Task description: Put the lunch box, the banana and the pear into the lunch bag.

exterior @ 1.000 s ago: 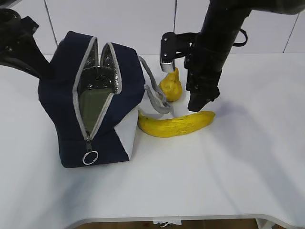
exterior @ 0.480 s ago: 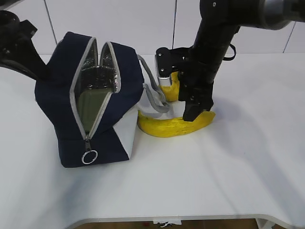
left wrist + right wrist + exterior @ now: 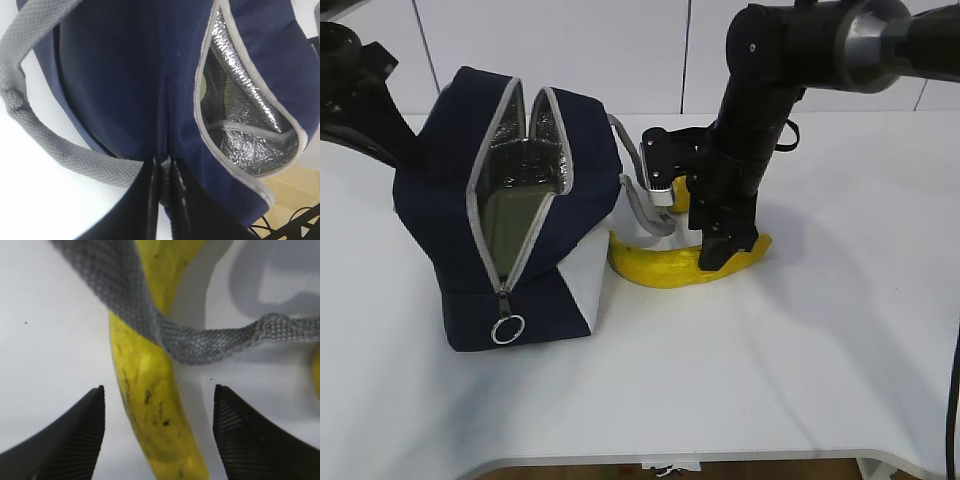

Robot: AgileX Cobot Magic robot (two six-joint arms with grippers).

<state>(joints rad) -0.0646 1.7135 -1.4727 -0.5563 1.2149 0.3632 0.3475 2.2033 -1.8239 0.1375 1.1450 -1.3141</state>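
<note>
Lunch bag [image 3: 510,215]: standing on the white table [image 3: 800,360], zipper wide open, silver lining showing, ring pull [image 3: 508,330] hanging at the low end of the zipper. This is our landmark.
Lunch box [image 3: 510,222]: a pale green shape sits deep inside the bag's opening; a large part of it shows.
Banana [image 3: 665,266]: lying on the table just right of the bag's white lower panel, one end tucked against the bag.
Pear [image 3: 682,198]: just right of the bag, behind the banana, mostly hidden by the right arm; only a yellow patch shows.
Grey handle [image 3: 165,335]: the bag's webbing strap hangs behind the banana, near the end closest to the bag.
Right gripper [image 3: 718,250]: coming down toward the table right of the bag, above the banana. The wrist view shows both fingers [image 3: 75,440] spread wide, one on each side of the fruit, daylight on both sides, nothing grasped.
Left gripper [image 3: 165,172]: at the bag's far left side, fingers pinched tight together on a fold of the navy fabric.
</note>
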